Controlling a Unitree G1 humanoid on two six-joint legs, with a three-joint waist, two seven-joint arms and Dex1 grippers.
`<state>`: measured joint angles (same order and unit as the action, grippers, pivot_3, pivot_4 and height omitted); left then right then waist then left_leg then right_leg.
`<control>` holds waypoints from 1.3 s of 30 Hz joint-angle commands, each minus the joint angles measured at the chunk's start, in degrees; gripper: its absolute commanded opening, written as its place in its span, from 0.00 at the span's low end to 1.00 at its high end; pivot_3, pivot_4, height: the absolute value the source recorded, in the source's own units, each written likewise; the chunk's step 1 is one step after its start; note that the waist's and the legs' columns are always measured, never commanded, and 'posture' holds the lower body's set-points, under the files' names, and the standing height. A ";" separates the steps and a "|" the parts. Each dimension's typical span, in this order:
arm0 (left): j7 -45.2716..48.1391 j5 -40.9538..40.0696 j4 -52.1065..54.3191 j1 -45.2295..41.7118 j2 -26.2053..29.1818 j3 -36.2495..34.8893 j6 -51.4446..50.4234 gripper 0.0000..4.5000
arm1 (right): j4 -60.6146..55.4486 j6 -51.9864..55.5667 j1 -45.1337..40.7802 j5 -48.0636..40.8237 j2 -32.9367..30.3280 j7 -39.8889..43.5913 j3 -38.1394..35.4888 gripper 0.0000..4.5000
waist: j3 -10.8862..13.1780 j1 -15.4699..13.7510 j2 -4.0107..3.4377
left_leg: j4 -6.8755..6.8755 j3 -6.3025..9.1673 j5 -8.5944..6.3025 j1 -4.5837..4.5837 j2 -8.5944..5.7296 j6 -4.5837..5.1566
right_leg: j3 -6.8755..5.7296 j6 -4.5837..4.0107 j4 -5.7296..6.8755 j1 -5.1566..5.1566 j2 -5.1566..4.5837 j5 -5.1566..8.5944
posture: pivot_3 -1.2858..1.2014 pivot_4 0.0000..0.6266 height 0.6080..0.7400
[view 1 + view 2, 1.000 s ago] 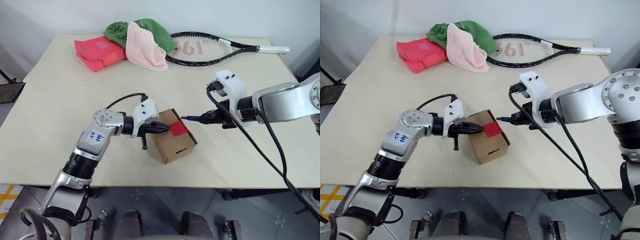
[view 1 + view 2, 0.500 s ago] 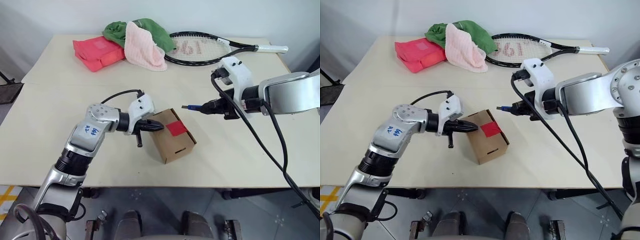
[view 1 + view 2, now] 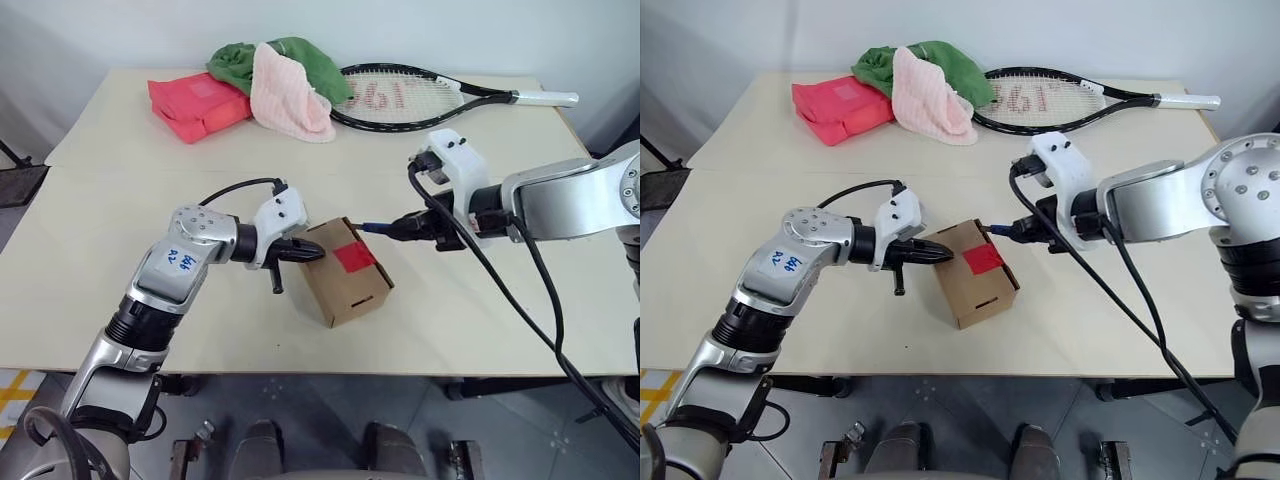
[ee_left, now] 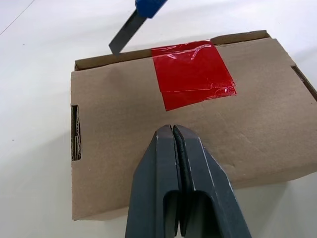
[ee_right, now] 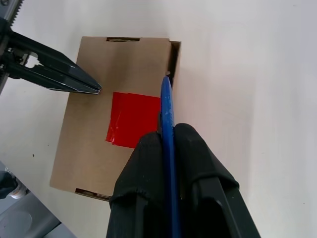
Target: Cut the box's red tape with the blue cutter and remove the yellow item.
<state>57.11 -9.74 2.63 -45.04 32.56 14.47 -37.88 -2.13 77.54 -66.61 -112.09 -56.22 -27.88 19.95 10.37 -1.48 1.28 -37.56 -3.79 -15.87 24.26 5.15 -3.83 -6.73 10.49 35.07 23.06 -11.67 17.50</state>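
Right hand (image 5: 171, 148) clamped around blue cutter (image 5: 167, 106)

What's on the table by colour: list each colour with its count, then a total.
Brown: 1, the box
Red: 2, the red tape and the packet
Blue: 1, the blue cutter, held by the right end effector
Pink: 1, cloth
Green: 1, cloth
Black and white: 1, racket
Total: 7

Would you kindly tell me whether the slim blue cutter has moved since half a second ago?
Yes. The slim blue cutter has come back toward the brown cardboard box; its tip now sits at the box's far edge.
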 commanded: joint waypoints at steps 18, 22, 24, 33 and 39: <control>-0.57 0.49 2.40 0.81 0.24 1.39 -1.69 0.01 | -3.16 -3.28 4.45 -0.91 -0.36 -1.32 -3.58 0.03 | 0.00 -0.02 0.00 | -0.05 0.00 0.00 0.00 0.00 0.00 | 0.01 0.00 0.03 0.00 0.00 0.00 | 0.52 0.24 1.00; -0.66 0.44 2.31 0.73 0.10 1.48 -1.61 0.01 | -2.24 -3.84 6.22 -0.91 0.99 -0.35 -6.55 0.03 | 0.00 -0.04 0.00 | -0.06 0.00 0.00 0.00 0.00 0.00 | 0.01 0.00 0.03 0.00 0.00 0.00 | 0.52 0.24 1.00; -0.68 0.49 2.17 0.64 0.04 1.56 -1.45 0.01 | -0.98 -4.00 6.97 -0.91 1.47 -0.70 -8.33 0.03 | 0.00 -0.04 0.00 | -0.07 0.00 0.00 0.00 0.00 0.00 | 0.01 0.00 0.04 0.00 0.00 0.00 | 0.52 0.24 1.00; -0.51 0.58 1.78 0.16 0.08 1.71 -1.00 0.01 | 1.11 -3.91 8.53 -0.91 4.89 -3.31 -12.65 0.03 | 0.00 -0.02 0.00 | -0.08 0.00 0.00 0.00 0.01 0.00 | 0.01 0.00 0.05 0.00 0.00 0.00 | 0.52 0.24 1.00; -0.50 0.61 1.65 0.07 0.26 1.67 -1.04 0.01 | 0.12 -2.60 8.19 -0.91 4.34 -2.54 -11.52 0.03 | 0.00 -0.02 0.00 | -0.09 0.00 0.00 0.00 0.00 0.00 | 0.02 0.00 0.04 -0.01 0.00 0.00 | 0.52 0.24 1.00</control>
<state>56.37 -9.71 3.90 -44.85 32.47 14.96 -38.71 -0.26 74.51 -57.57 -112.10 -51.15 -31.03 9.97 10.37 -1.50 1.28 -37.64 -3.79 -15.87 24.26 5.15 -3.83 -6.72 10.49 35.11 23.05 -11.67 17.50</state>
